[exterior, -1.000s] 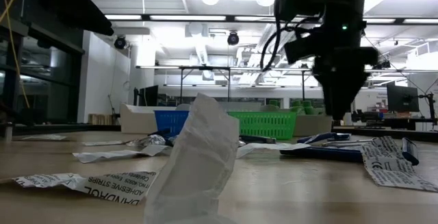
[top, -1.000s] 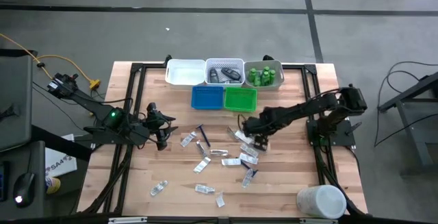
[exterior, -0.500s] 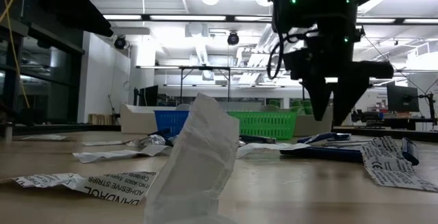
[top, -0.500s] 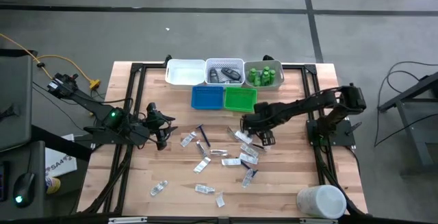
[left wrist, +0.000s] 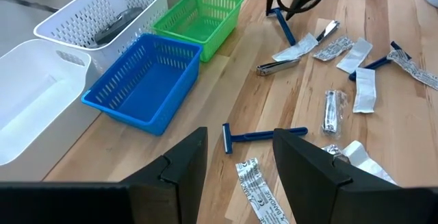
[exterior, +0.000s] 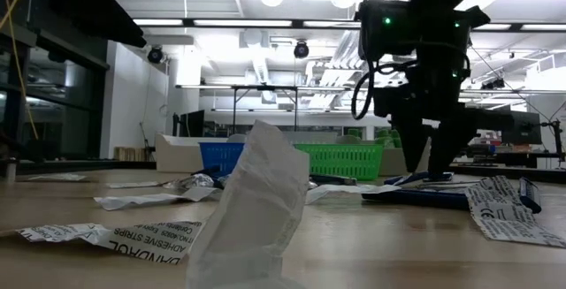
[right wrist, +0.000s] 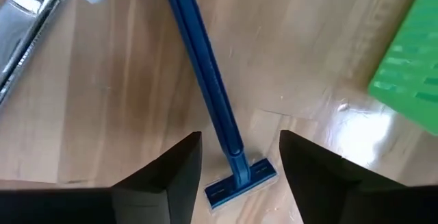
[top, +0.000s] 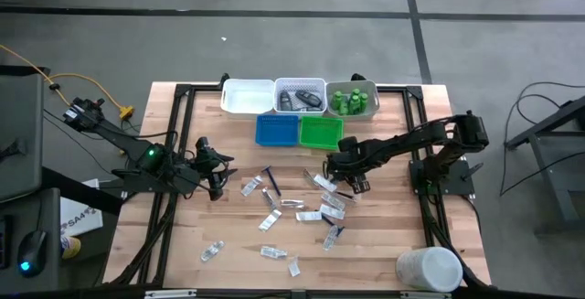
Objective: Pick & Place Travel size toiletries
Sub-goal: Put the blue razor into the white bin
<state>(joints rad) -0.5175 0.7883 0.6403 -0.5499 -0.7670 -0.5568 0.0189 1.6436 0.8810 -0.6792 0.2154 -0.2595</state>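
Note:
Packets, tubes and razors [top: 302,209] lie scattered flat on the wooden table. My right gripper [right wrist: 239,136] points down over a blue razor [right wrist: 205,66] that lies flat near the green tray [top: 320,132]. Its open fingers stand on either side of the handle just above the razor's head [right wrist: 241,181], touching nothing. In the low view the gripper [exterior: 431,161] hangs just above the table. My left gripper [top: 218,178] waits open at the table's left; another blue razor [left wrist: 263,136] lies ahead of it.
At the far edge stand a white tray [top: 247,96], a white basket with dark grey pieces [top: 300,96] and a basket with green bottles [top: 353,100]. A blue tray [top: 277,130] sits beside the green one. A large white container [top: 428,270] stands near right.
My right gripper has sunk toward the table over the blue razor and rolled about its own axis. The gap between its fingers has narrowed. The things on the table have stayed where they were.

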